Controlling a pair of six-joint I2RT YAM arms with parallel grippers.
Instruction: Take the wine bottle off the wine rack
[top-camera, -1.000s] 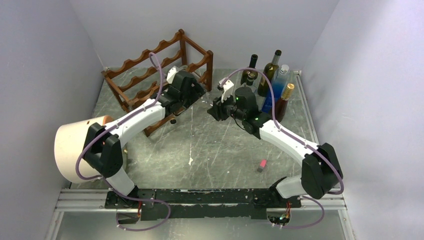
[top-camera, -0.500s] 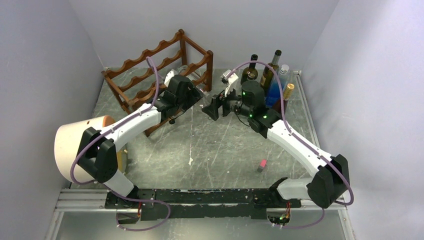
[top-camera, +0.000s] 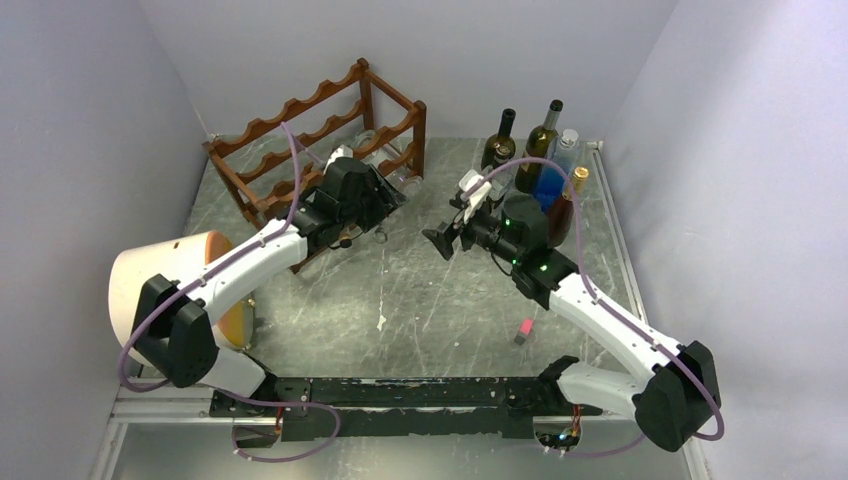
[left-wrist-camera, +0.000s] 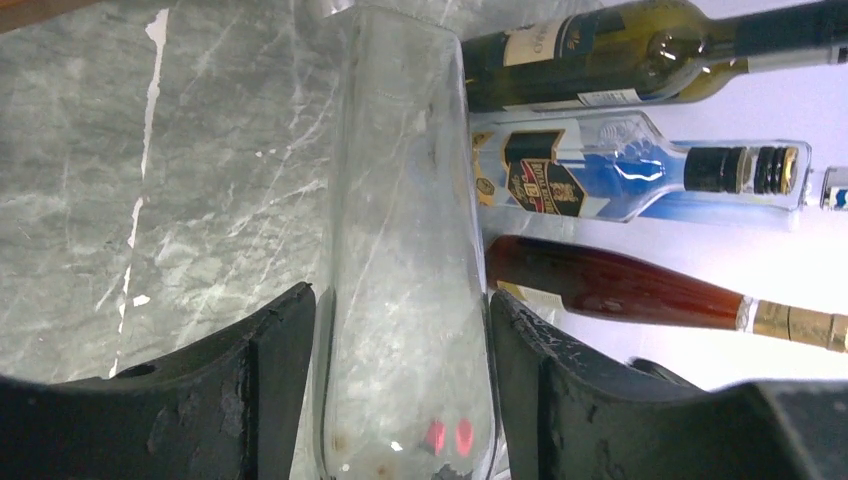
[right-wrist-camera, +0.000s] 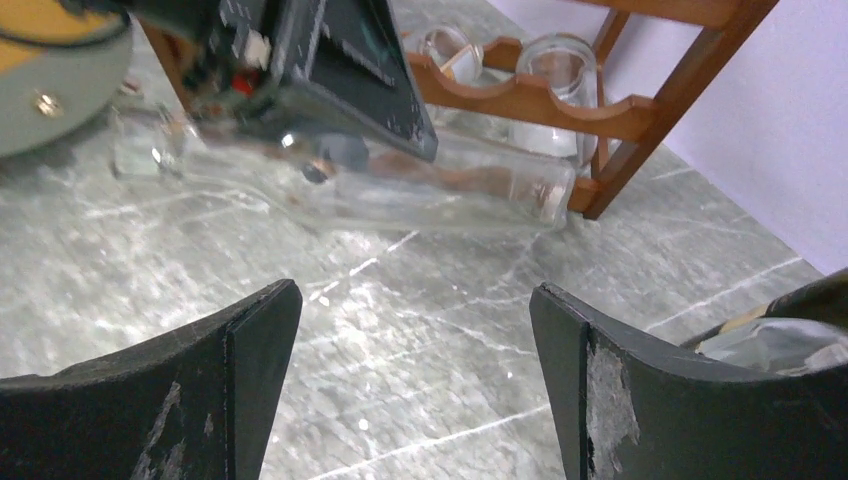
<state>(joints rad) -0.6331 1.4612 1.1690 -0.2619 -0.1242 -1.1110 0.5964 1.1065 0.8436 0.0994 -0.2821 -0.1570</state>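
Note:
The wine bottle (left-wrist-camera: 400, 180) is clear glass, and my left gripper (left-wrist-camera: 400, 300) is shut on its body, the black fingers (left-wrist-camera: 280, 350) pressed on both sides. From the right wrist the wine bottle (right-wrist-camera: 400, 190) lies level well above the table. Its base is by the corner post of the reddish-brown wine rack (right-wrist-camera: 520, 95) and its neck points away. From above, the left gripper (top-camera: 385, 203) sits at the front right of the wine rack (top-camera: 300, 120). My right gripper (right-wrist-camera: 415, 295) is open over bare table, a short way right of the bottle (top-camera: 404, 180).
Two more clear bottles (right-wrist-camera: 560, 70) lie in the rack. Several bottles (top-camera: 545, 150) stand at the back right, close behind my right arm. A tan drum (top-camera: 150, 290) sits at the left edge. A small pink block (top-camera: 523, 330) lies on the table. Walls close in on three sides.
My left gripper has shut on the clear bottle and drawn a little toward the near side. My right gripper has opened and risen a little.

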